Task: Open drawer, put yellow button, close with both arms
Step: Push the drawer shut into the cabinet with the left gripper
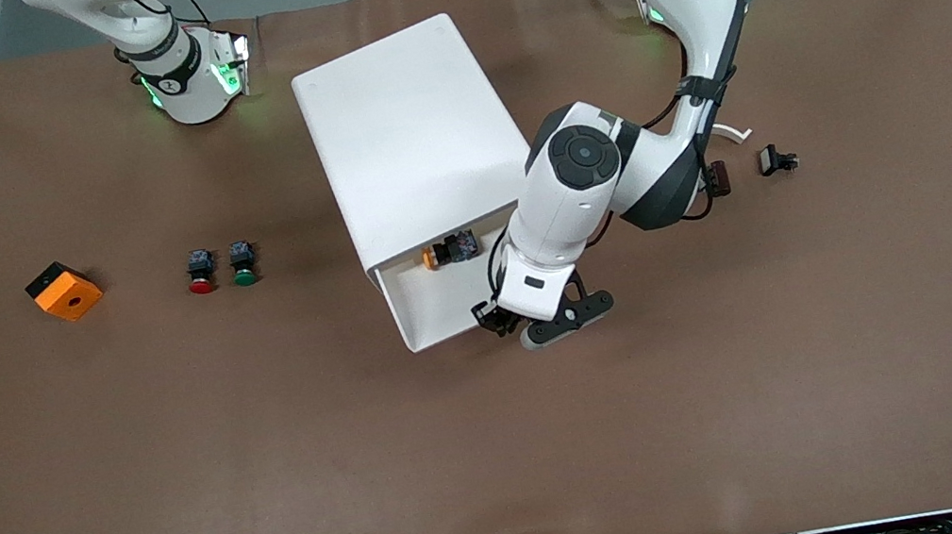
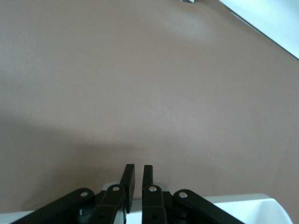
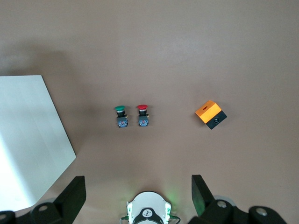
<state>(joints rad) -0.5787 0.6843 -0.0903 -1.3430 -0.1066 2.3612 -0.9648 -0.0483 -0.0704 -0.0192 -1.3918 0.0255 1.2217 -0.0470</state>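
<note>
The drawer point(image 1: 435, 307), the top one of the white cabinet point(image 1: 407, 134), stands pulled out toward the front camera. The yellow button point(image 1: 447, 252) lies on its side inside it, close under the cabinet's top. My left gripper point(image 1: 504, 320) is at the drawer's front rim, at the corner toward the left arm's end. In the left wrist view its fingers point(image 2: 128, 173) stand almost together over the white rim point(image 2: 243, 205), and the gripper point(image 2: 138, 170) holds nothing I can see. My right gripper point(image 3: 138, 184) is open and empty, held high over its own base, at the left edge of the front view.
A red button point(image 1: 200, 271), a green button point(image 1: 242, 262) and an orange square block point(image 1: 63, 291) sit toward the right arm's end. They also show in the right wrist view point(image 3: 142, 114). Two small dark parts point(image 1: 777, 160) lie toward the left arm's end.
</note>
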